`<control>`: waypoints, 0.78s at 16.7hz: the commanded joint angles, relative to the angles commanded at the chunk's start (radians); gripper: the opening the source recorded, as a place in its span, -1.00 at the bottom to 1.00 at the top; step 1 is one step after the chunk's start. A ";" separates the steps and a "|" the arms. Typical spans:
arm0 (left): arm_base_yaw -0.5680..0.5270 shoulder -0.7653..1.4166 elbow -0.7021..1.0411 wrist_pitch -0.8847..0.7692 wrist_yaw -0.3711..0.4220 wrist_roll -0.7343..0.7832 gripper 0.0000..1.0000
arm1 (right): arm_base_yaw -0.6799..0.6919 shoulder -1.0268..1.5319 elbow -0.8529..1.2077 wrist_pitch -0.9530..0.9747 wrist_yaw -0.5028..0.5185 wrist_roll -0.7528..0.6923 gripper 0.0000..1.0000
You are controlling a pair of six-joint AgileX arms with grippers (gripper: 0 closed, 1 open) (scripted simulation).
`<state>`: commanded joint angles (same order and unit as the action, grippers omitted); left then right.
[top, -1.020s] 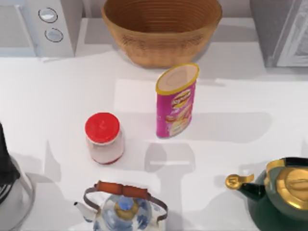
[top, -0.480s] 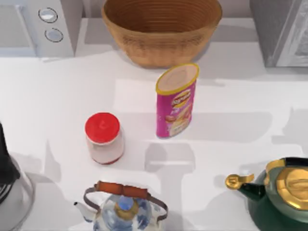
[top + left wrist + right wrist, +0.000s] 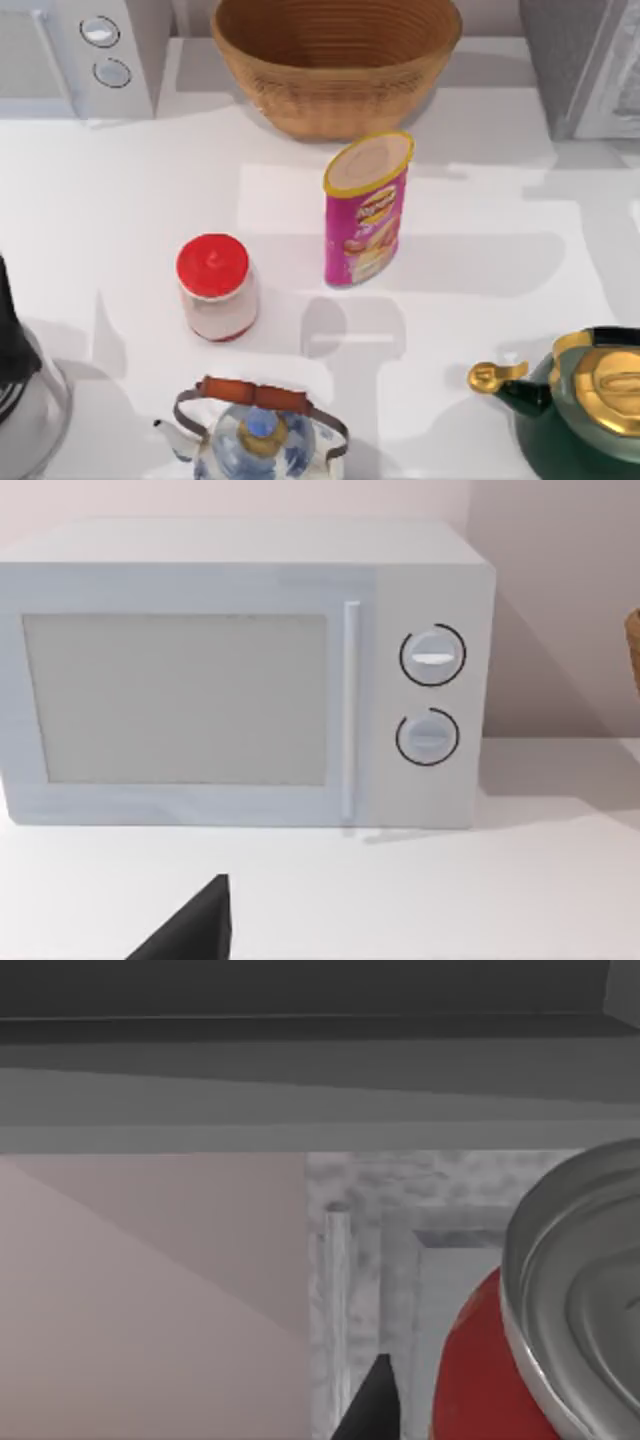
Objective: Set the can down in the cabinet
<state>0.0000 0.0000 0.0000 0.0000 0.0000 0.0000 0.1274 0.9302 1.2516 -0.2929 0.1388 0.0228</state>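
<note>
A red can with a silver top sits very close in the right wrist view. A dark finger of my right gripper lies right beside it, and the gripper appears shut on the can. Behind the can are the grey cabinet's frame and a dark panel overhead. From above, the cabinet stands at the table's back right corner. A dark fingertip of my left gripper faces a microwave.
On the table stand a wicker basket, a pink chips tube, a red-lidded jar, a blue-and-white teapot and a green-gold kettle. The microwave is at the back left.
A soft shadow at the table's right side has shifted toward the back, near the cabinet. None of the objects on the table has moved.
</note>
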 joint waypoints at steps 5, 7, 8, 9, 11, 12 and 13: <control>0.000 0.000 0.000 0.000 0.000 0.000 1.00 | 0.036 0.260 0.321 -0.082 0.038 -0.004 -1.00; 0.000 0.000 0.000 0.000 0.000 0.000 1.00 | 0.046 0.331 0.409 -0.105 0.048 -0.005 -1.00; 0.000 0.000 0.000 0.000 0.000 0.000 1.00 | 0.050 0.358 0.443 -0.114 0.052 -0.005 -1.00; 0.000 0.000 0.000 0.000 0.000 0.000 1.00 | 0.053 0.378 0.468 -0.121 0.055 -0.005 -1.00; 0.000 0.000 0.000 0.000 0.000 0.000 1.00 | 0.056 0.399 0.493 -0.128 0.058 -0.006 -1.00; 0.000 0.000 0.000 0.000 0.000 0.000 1.00 | 0.056 0.399 0.493 -0.128 0.058 -0.006 -1.00; 0.000 0.000 0.000 0.000 0.000 0.000 1.00 | 0.056 0.399 0.493 -0.128 0.058 -0.006 -1.00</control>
<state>0.0000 0.0000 0.0000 0.0000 0.0000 0.0000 0.1834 1.3287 1.7450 -0.4207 0.1964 0.0172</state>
